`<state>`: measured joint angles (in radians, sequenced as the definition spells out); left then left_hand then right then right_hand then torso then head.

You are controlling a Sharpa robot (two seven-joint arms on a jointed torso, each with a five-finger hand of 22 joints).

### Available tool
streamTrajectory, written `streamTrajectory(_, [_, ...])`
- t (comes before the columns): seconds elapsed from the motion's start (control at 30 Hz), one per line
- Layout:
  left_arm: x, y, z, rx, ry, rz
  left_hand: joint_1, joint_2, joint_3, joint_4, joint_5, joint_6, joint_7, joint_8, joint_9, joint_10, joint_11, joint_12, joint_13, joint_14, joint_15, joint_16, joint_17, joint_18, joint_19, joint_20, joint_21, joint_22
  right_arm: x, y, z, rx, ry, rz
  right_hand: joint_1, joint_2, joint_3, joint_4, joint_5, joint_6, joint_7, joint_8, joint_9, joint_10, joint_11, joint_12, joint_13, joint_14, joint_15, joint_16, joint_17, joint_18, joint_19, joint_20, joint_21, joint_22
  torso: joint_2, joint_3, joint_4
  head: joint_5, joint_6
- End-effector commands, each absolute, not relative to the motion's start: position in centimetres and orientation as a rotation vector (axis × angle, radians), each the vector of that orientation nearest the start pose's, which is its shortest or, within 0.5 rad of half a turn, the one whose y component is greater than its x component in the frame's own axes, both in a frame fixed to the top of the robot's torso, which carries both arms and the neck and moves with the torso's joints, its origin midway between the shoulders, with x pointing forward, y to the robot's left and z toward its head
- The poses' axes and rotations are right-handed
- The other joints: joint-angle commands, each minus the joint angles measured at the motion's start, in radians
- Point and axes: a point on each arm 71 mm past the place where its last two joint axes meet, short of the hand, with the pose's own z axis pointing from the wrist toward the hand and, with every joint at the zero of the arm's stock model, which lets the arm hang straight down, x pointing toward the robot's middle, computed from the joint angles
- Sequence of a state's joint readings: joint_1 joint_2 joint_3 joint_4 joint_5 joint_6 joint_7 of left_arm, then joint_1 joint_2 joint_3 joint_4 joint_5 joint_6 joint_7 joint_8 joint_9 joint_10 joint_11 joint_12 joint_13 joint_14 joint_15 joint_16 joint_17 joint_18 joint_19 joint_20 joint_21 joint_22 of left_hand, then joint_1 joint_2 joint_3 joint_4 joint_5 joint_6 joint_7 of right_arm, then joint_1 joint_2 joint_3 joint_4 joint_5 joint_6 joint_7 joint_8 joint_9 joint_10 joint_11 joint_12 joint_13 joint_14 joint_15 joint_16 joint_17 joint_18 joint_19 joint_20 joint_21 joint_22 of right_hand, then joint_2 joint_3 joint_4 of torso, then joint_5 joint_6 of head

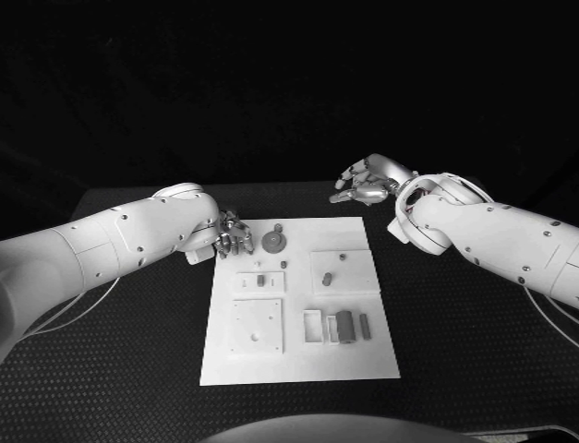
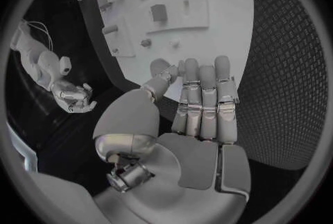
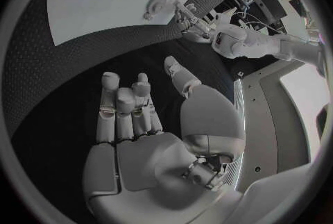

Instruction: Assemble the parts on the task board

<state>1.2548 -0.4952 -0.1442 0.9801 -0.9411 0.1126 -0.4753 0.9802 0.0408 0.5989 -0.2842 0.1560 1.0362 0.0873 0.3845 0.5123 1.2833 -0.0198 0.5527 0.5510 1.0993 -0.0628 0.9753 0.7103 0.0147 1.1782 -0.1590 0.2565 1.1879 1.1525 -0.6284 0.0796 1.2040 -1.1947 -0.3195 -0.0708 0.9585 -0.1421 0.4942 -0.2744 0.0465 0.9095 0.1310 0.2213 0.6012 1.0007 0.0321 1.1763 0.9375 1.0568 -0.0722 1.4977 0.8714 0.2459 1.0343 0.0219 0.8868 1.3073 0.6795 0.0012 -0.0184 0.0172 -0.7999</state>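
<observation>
At the left of the head view we see our left hand (image 1: 232, 233) over the upper-left corner of the task board (image 1: 303, 365), its fingers pointing down; the left wrist view shows them straight and side by side with a small part held between thumb and index finger. At the upper right of the frame our right hand (image 1: 365, 181) hangs over the bare bench (image 1: 129, 369) just beyond the board's far right corner, fingers loosely apart and holding nothing.

Just beside the left hand, a round disc-shaped part (image 1: 274, 243) lies on the board. Near the board's middle a small part (image 1: 328, 276) stands on a raised oblong block. At lower right, a shallow white tray (image 1: 315, 327) sits beside two dark oblong parts (image 1: 346, 325), their long axes running up and down the frame. A flat square plate (image 1: 258, 326) lies at lower left.
</observation>
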Motion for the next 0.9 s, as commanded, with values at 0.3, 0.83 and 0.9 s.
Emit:
streamTrajectory(0.3, [53.4,20.9,-25.2,-0.511,2.334,-0.350,-0.019,-0.002,0.000,-0.003,0.061,0.031,-0.015,0.012,0.039,0.029,-0.014,0.010,0.003,0.015,-0.002,0.015,-0.005,0.007,0.012,-0.003,0.004,0.013,54.8,-19.5,-19.1,0.214,1.665,0.725,-0.005,0.006,-0.006,-0.001,0.002,0.002,0.008,0.004,0.001,-0.004,-0.005,0.006,-0.002,0.000,-0.006,0.001,-0.002,0.016,-0.005,0.000,-0.006,0.008,0.000,0.0005,0.0017,0.003,0.000])
streamTrajectory(0.83, [50.8,21.9,-25.9,-0.501,2.339,-0.328,-0.036,-0.009,0.000,-0.005,0.120,0.052,-0.024,0.011,0.049,0.046,-0.022,0.020,0.011,0.029,-0.009,0.032,-0.005,0.008,0.027,-0.009,0.006,0.031,54.7,-19.7,-19.1,0.216,1.666,0.721,-0.005,0.005,-0.006,-0.002,0.002,0.002,0.008,0.004,0.002,-0.004,-0.005,0.006,-0.002,0.000,-0.006,0.001,-0.002,0.016,-0.005,0.000,-0.006,0.008,0.001,-0.0001,0.0005,0.010,-0.008])
streamTrajectory(0.9, [50.5,22.0,-26.1,-0.499,2.340,-0.320,-0.037,-0.010,0.000,-0.005,0.121,0.052,-0.024,0.011,0.049,0.047,-0.022,0.021,0.011,0.030,-0.009,0.032,-0.005,0.008,0.027,-0.009,0.006,0.031,54.7,-19.8,-19.1,0.217,1.667,0.720,-0.005,0.005,-0.006,-0.002,0.002,0.002,0.008,0.004,0.002,-0.005,-0.005,0.006,-0.002,0.000,-0.006,0.001,-0.002,0.016,-0.005,0.000,-0.006,0.008,0.001,0.0002,0.0006,0.011,-0.009])
